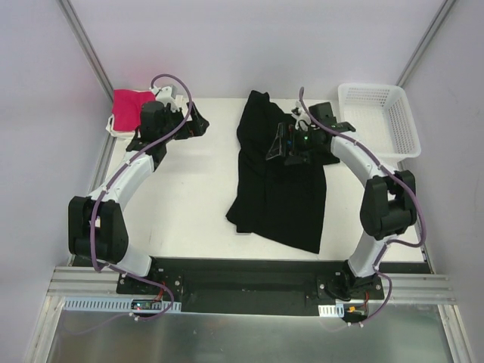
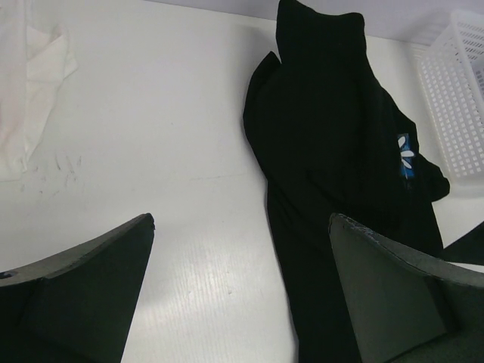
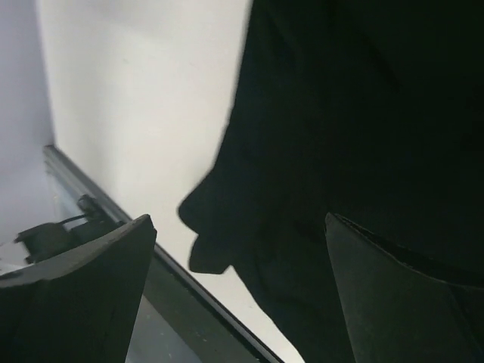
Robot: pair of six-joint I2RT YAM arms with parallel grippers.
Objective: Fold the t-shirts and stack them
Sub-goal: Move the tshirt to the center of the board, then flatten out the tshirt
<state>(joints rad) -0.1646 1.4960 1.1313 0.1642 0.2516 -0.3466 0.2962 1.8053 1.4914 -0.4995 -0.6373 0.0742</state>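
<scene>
Left end effector (image 1: 197, 121) gapes wide, holding nothing, folded magenta-pink cloth t-shirt (image 1: 130, 104) close on its left. Right end effector (image 1: 281, 144), also fully spread and empty, hovers over the big black cloth t-shirt (image 1: 280, 189); contact hard to tell.

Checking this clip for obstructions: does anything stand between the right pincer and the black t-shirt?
Nothing visible does. The right pincer hangs open directly over the black t-shirt, which lies crumpled mid-table with nothing on it. The white basket sits at the far right, apart from both.
</scene>
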